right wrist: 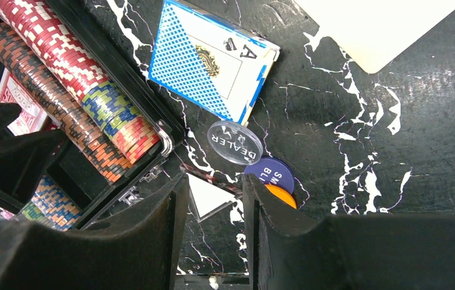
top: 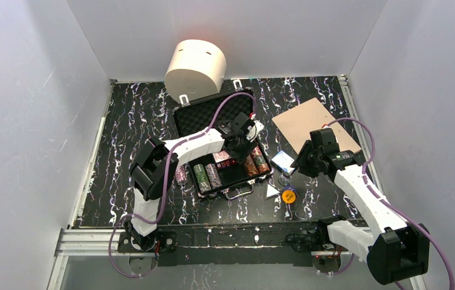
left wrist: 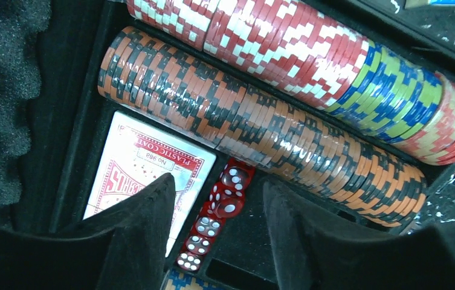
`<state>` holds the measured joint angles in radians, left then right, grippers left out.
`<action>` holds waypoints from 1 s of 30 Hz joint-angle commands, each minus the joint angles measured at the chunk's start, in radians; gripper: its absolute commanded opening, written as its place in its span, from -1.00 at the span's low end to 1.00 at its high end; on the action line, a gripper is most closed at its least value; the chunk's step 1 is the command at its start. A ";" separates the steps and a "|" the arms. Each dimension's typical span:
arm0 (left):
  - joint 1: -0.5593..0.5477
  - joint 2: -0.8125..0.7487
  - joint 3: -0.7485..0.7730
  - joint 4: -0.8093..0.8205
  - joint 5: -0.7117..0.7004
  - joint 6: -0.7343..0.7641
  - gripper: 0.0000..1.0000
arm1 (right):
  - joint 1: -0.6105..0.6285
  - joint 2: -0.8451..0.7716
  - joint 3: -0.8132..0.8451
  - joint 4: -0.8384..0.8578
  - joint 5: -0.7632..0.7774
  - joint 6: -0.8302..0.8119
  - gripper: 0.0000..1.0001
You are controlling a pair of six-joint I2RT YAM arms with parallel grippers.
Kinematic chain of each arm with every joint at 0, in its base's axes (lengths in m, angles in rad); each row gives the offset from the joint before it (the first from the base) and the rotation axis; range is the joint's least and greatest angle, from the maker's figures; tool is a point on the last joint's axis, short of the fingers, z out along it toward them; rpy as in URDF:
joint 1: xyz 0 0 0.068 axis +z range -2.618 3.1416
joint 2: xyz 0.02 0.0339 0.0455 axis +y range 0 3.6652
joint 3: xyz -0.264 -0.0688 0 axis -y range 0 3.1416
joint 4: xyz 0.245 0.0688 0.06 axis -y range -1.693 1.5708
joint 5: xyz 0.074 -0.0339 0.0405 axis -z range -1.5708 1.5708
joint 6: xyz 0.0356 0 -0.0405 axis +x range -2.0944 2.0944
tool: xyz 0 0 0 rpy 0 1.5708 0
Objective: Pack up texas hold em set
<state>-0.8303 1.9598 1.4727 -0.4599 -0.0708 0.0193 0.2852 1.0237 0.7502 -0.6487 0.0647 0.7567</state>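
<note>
Your left gripper (left wrist: 217, 187) hangs open and empty over the row of red dice (left wrist: 212, 220) inside the open case (top: 191, 118). If you come down off-line, a finger may strike the red card deck (left wrist: 143, 172) or the orange-and-black chips (left wrist: 261, 136) and tip dice out of their slot. Your right gripper (right wrist: 214, 181), open too and holding nothing, sits above the table just beside the case's right edge. The loose pieces crowd there: the clear disc (right wrist: 235, 143) touches the dark blue disc (right wrist: 271, 172), which touches the orange button (right wrist: 282, 196). They look thin and flat, so a pinch may skid them or lift two at once. The blue card deck (right wrist: 212, 63) lies outside the case as well. You can read "DEALER" on the clear disc, "SM" and "BL" on the blue disc, "PLASTIC COA" on the red card deck, and an "A" on the blue card deck.
</note>
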 commanded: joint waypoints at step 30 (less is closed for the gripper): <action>-0.006 -0.128 -0.103 0.052 -0.083 0.024 -0.86 | -0.003 0.012 0.052 -0.003 0.022 0.006 -0.06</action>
<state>-0.8337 1.9240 1.3716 -0.3817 -0.1238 0.0380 0.2852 1.0409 0.7540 -0.6498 0.0727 0.7570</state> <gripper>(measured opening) 0.077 0.470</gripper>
